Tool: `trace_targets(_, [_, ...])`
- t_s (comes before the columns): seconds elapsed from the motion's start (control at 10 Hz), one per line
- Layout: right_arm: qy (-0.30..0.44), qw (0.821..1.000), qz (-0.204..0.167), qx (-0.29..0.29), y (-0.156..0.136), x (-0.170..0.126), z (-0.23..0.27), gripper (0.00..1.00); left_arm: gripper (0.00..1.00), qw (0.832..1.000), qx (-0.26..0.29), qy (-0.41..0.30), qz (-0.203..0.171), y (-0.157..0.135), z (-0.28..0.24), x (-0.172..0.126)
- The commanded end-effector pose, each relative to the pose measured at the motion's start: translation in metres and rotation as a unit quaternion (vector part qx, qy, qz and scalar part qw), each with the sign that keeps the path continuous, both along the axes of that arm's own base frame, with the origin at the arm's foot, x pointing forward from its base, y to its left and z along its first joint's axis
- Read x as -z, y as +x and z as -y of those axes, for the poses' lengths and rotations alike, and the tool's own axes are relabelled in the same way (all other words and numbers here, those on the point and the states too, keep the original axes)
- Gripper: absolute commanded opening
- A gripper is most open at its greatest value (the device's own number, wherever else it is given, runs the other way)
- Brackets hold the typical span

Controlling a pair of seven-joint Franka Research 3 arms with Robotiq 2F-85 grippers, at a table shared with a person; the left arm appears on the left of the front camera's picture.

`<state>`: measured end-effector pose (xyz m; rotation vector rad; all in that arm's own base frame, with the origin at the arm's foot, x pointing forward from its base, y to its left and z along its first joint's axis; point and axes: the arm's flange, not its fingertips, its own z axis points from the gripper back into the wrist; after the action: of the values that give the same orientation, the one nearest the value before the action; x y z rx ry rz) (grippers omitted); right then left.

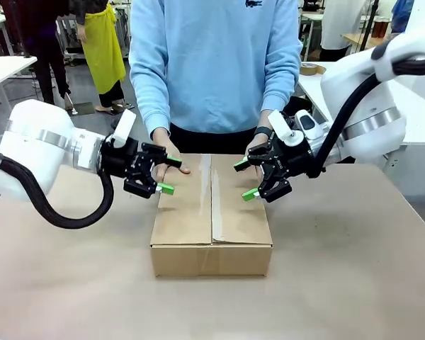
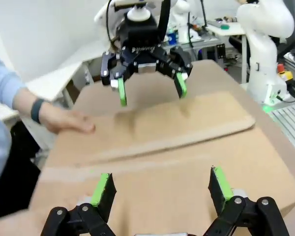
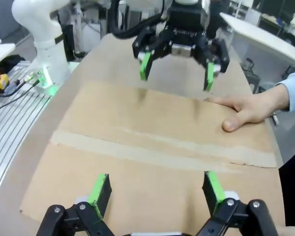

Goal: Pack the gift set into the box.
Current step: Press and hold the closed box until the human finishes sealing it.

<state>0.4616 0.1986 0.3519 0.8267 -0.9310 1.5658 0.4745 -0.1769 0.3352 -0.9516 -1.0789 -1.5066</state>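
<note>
You're holding your left gripper [image 1: 170, 175] and right gripper [image 1: 245, 179], fingers spread apart, beside the taped cardboard carton [image 1: 211, 212] lying mid-table, so closing in is risking pinching the person's hands [image 3: 246, 108] resting on it.

A white left arm [image 1: 35, 145] and right arm [image 1: 368, 106] reach inward from either side. The left gripper [image 1: 168, 175] and right gripper [image 1: 245, 179] face each other, jaws spread wide, holding nothing. Beside them, the person's watch-wearing hand [image 2: 64, 120] and other hand [image 3: 246, 107] lie palm down.
</note>
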Motion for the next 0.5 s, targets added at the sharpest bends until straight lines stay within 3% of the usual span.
trace_targets(0.0, [0.047, 0.999, -0.008, -0.002, 0.012, 0.029, -0.010, 1.00, 1.00, 0.999, -0.034, -0.016, -0.014, -0.008, 0.000, 0.011])
trace_targets(0.2, [0.049, 0.996, -0.070, 0.009, 0.020, 0.048, -0.011, 1.00, 1.00, 0.999, -0.034, 0.003, -0.025, -0.012, 0.004, 0.024])
trace_targets(0.4, [0.009, 0.996, -0.082, 0.043, 0.022, 0.060, -0.001, 1.00, 1.00, 0.999, -0.019, 0.007, -0.033, -0.012, 0.009, 0.033])
